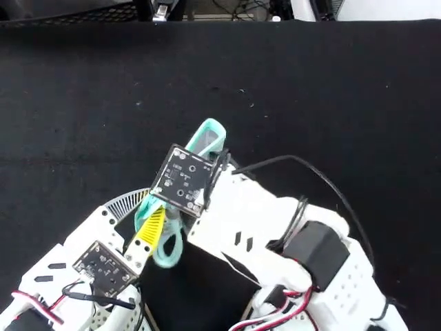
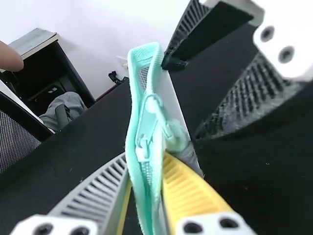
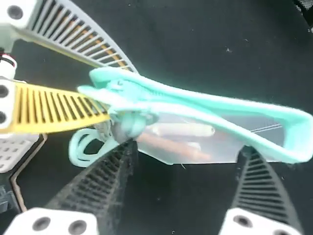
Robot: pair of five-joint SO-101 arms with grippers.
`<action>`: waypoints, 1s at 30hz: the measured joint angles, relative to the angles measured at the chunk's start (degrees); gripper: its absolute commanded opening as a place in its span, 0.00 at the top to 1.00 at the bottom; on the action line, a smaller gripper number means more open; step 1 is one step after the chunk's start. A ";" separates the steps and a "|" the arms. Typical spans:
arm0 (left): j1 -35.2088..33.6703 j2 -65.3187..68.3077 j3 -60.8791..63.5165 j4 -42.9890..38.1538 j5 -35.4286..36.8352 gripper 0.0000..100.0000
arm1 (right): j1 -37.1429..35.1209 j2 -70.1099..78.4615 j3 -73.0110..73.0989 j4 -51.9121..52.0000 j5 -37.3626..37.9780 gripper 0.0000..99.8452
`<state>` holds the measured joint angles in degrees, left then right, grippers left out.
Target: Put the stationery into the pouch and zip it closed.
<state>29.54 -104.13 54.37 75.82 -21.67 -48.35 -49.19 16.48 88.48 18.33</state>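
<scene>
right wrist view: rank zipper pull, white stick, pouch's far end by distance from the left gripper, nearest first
1. zipper pull, right beside the left gripper.
2. white stick, inside the pouch, about mid-length.
3. far end of the pouch, opposite the grip.

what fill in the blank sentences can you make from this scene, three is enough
1. The left jaws, one grey and one ____, are shut on the pouch.
2. The right jaws, both black, stand ____ on either side of the pouch.
3. The stationery shows through the pouch's clear side, so it lies ____ the pouch.

Missing words: yellow; open; inside
</scene>
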 measured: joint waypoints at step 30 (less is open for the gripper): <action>-6.68 0.00 9.41 -16.88 4.22 0.97 | -2.90 -18.37 21.98 -21.98 -2.46 0.72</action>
<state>22.86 -104.13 63.78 58.95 -17.45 -51.25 -67.56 38.46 66.51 15.87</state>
